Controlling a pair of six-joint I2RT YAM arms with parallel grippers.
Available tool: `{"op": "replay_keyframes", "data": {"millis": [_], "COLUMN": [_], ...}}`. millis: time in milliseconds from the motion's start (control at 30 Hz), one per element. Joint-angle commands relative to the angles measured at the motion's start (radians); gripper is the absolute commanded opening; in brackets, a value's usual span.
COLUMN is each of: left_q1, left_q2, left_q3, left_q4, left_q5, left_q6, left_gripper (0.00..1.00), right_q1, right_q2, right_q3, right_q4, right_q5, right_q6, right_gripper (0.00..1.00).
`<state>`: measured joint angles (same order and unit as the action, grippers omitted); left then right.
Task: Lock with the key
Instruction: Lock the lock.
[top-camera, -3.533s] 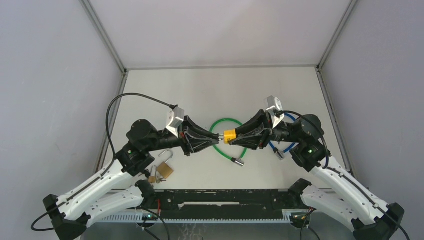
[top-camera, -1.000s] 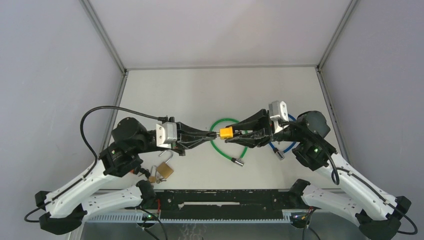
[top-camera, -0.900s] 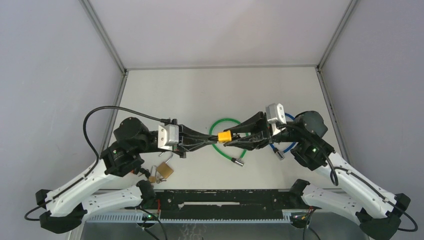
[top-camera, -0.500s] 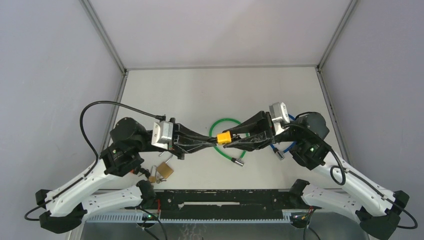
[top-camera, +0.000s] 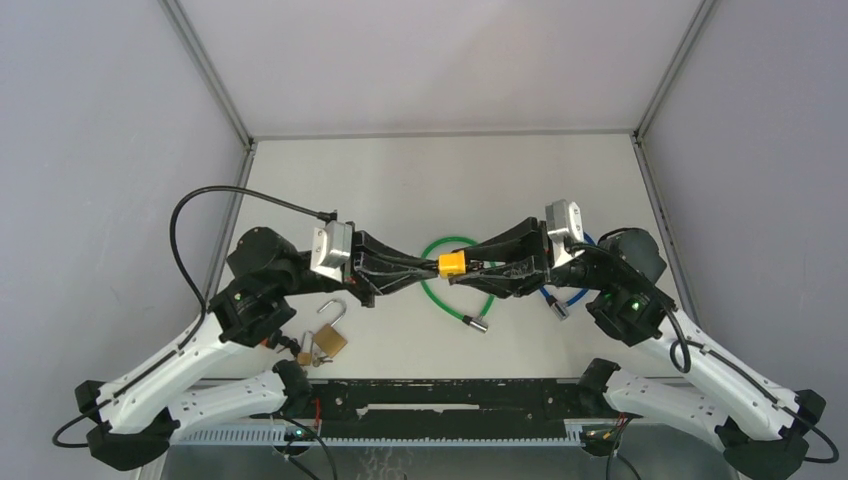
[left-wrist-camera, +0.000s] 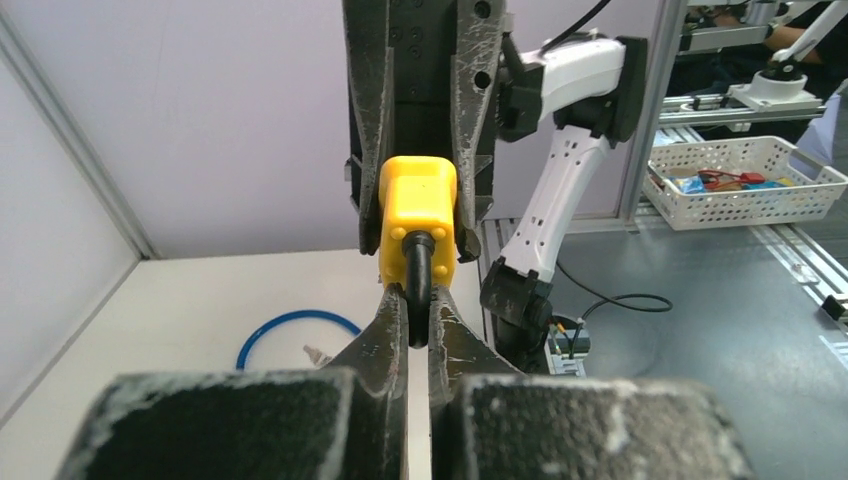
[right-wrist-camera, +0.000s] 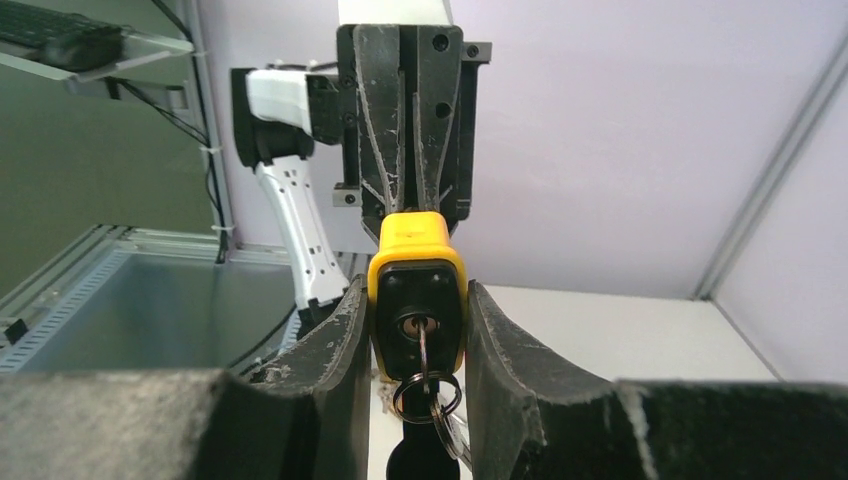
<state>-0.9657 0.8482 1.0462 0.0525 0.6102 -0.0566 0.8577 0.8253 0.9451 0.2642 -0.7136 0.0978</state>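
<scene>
A yellow padlock (top-camera: 455, 264) hangs in mid-air between both arms, above a green cable loop (top-camera: 449, 240). My right gripper (right-wrist-camera: 417, 300) is shut on the lock's yellow body (right-wrist-camera: 417, 255). The key (right-wrist-camera: 421, 340) sits in the keyhole facing the right wrist camera, with a ring (right-wrist-camera: 428, 396) and a second key dangling from it. My left gripper (left-wrist-camera: 417, 300) is shut on the black shackle (left-wrist-camera: 417, 275) that sticks out of the lock's far end (left-wrist-camera: 417, 205). From above, the left gripper (top-camera: 432, 267) and right gripper (top-camera: 472, 266) meet tip to tip at the lock.
A brass padlock (top-camera: 328, 340) with an open shackle and keys (top-camera: 303, 356) lies on the table by the left arm. A blue cable loop (top-camera: 572, 297) lies under the right arm. The green cable's metal end (top-camera: 475, 322) rests nearer the front.
The lock rose a little in both grippers. The left wrist has turned and its camera sits higher. The left gripper has closed; the right grip is about unchanged.
</scene>
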Motion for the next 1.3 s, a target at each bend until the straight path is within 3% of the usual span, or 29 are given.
{"op": "replay_keyframes", "data": {"millis": [0, 67, 133, 267, 333, 367, 533, 567, 633, 700, 900, 1167, 1267], "left_q1": [0.022, 0.045, 0.066, 0.102, 0.113, 0.115, 0.116, 0.118, 0.119, 0.119, 0.119, 0.118, 0.119], "left_q2": [0.064, 0.048, 0.033, 0.008, -0.002, -0.009, -0.034, -0.039, -0.049, -0.058, -0.055, -0.048, -0.046], "left_q3": [0.025, 0.031, 0.040, 0.049, 0.048, 0.046, 0.023, 0.018, 0.012, 0.006, 0.013, 0.025, 0.027], "left_q4": [-0.026, -0.032, -0.072, -0.160, -0.194, -0.208, -0.256, -0.266, -0.282, -0.289, -0.307, -0.320, -0.318], "left_q5": [-0.021, -0.048, -0.074, -0.103, -0.102, -0.102, -0.095, -0.086, -0.056, -0.023, 0.017, 0.034, 0.038], "left_q6": [-0.033, -0.021, 0.021, 0.094, 0.116, 0.130, 0.175, 0.183, 0.200, 0.210, 0.200, 0.198, 0.198], "left_gripper": [0.00, 0.00, 0.00, 0.00, 0.00, 0.00, 0.00, 0.00, 0.00, 0.00, 0.00, 0.00, 0.00], "right_q1": [0.013, 0.007, -0.009, -0.039, -0.059, -0.070, -0.092, -0.095, -0.101, -0.103, -0.103, -0.103, -0.102], "right_q2": [0.033, 0.021, 0.003, -0.044, -0.074, -0.085, -0.105, -0.103, -0.097, -0.082, -0.018, 0.034, 0.050], "right_q3": [-0.017, -0.016, -0.016, -0.016, -0.016, -0.010, 0.055, 0.064, 0.075, 0.081, 0.138, 0.159, 0.159], "right_q4": [-0.160, -0.185, -0.218, -0.300, -0.338, -0.365, -0.585, -0.624, -0.669, -0.671, -0.651, -0.650, -0.647], "right_q5": [0.088, 0.093, 0.079, 0.083, 0.083, 0.078, 0.057, 0.056, 0.075, 0.099, 0.036, -0.014, -0.025], "right_q6": [-0.085, -0.095, -0.127, -0.151, -0.154, -0.156, -0.226, -0.250, -0.274, -0.282, -0.311, -0.325, -0.330], "right_gripper": [0.00, 0.05, 0.32, 0.71, 0.97, 0.99, 0.98, 0.95, 0.79, 0.66, 0.57, 0.55, 0.45]}}
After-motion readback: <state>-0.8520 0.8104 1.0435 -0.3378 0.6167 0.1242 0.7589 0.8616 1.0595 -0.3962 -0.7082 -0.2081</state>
